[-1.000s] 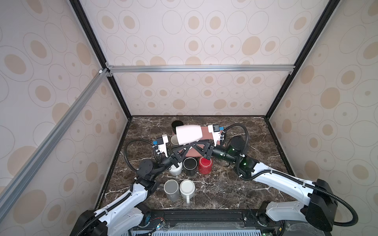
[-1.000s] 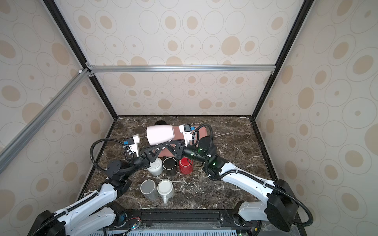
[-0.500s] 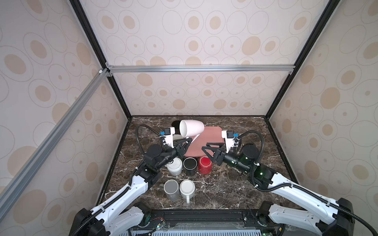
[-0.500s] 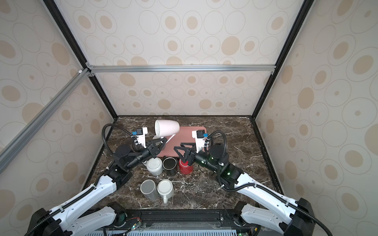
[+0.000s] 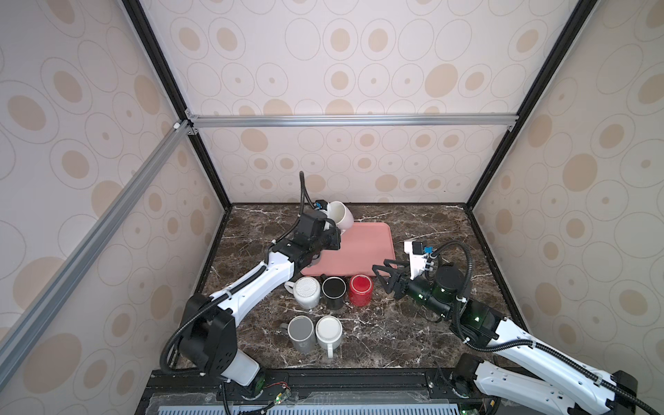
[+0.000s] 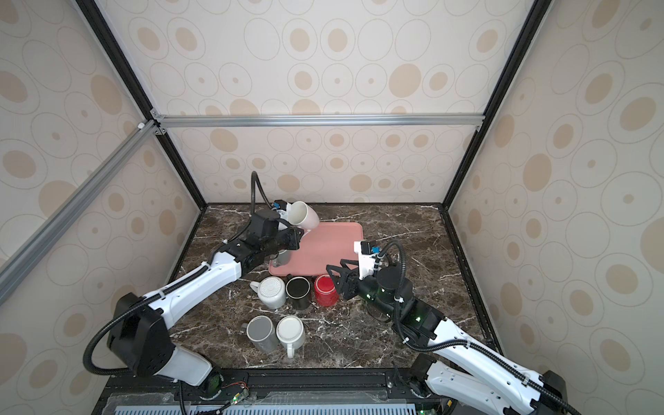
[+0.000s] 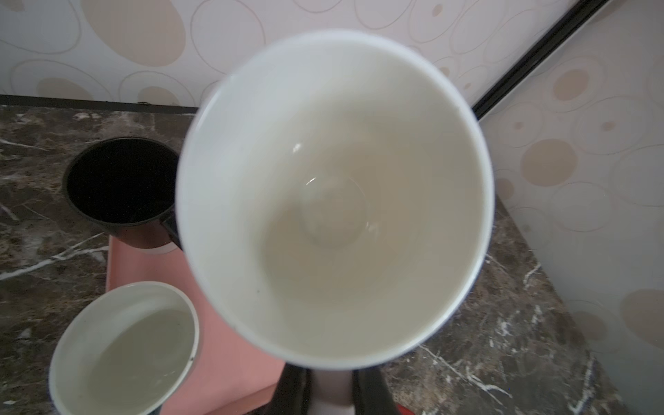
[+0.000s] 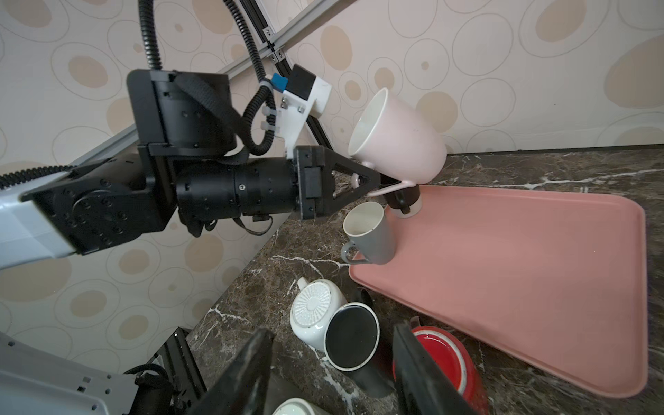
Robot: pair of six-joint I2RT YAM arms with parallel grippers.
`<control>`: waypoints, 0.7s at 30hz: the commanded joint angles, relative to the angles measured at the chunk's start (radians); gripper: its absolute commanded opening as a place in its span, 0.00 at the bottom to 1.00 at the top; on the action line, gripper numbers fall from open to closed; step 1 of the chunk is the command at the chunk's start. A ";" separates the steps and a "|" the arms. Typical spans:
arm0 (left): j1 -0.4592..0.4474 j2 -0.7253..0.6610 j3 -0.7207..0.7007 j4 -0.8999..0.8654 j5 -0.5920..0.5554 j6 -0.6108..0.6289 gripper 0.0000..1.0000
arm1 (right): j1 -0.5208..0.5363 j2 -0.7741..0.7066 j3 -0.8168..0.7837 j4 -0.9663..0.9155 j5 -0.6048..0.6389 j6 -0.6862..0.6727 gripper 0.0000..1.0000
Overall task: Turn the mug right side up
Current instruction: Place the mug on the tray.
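Note:
The pale pink mug (image 5: 341, 217) (image 6: 306, 215) hangs tilted above the back left corner of the pink tray (image 5: 363, 251), its mouth turned up toward the left wrist camera. My left gripper (image 8: 377, 179) (image 5: 332, 230) is shut on the mug's handle. In the left wrist view the mug's white inside (image 7: 334, 201) fills the picture, and the handle sits between my left gripper's (image 7: 332, 388) dark fingers. My right gripper (image 5: 381, 278) (image 6: 333, 277) (image 8: 332, 330) stands open and empty, high over the table beside the red mug (image 5: 360, 289).
A grey mug (image 8: 370, 233) and a black mug (image 8: 406, 201) stand upright on the tray's left end, below the held mug. In front of the tray a white mug (image 5: 306, 291), a black mug (image 5: 333, 289) and the red one sit bottoms up; a grey mug (image 5: 301, 332) and a white mug (image 5: 328, 332) stand nearer.
My right gripper let go of the mug, opened and drew back to the right. My left arm carried the mug toward the back and tipped its mouth upward.

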 commanded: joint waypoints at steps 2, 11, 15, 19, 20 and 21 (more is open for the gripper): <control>-0.007 0.115 0.180 -0.099 -0.136 0.081 0.00 | 0.003 -0.042 -0.010 -0.049 0.050 -0.033 0.56; 0.002 0.369 0.419 -0.202 -0.178 0.092 0.00 | 0.003 -0.125 -0.029 -0.119 0.112 -0.050 0.56; 0.018 0.440 0.490 -0.222 -0.169 0.076 0.00 | 0.002 -0.161 -0.035 -0.150 0.129 -0.061 0.56; 0.031 0.510 0.574 -0.271 -0.180 0.074 0.00 | 0.001 -0.189 -0.041 -0.175 0.150 -0.066 0.56; 0.033 0.529 0.597 -0.290 -0.187 0.074 0.00 | 0.000 -0.195 -0.042 -0.181 0.152 -0.067 0.56; 0.038 0.546 0.614 -0.302 -0.190 0.074 0.00 | 0.001 -0.200 -0.042 -0.187 0.156 -0.067 0.56</control>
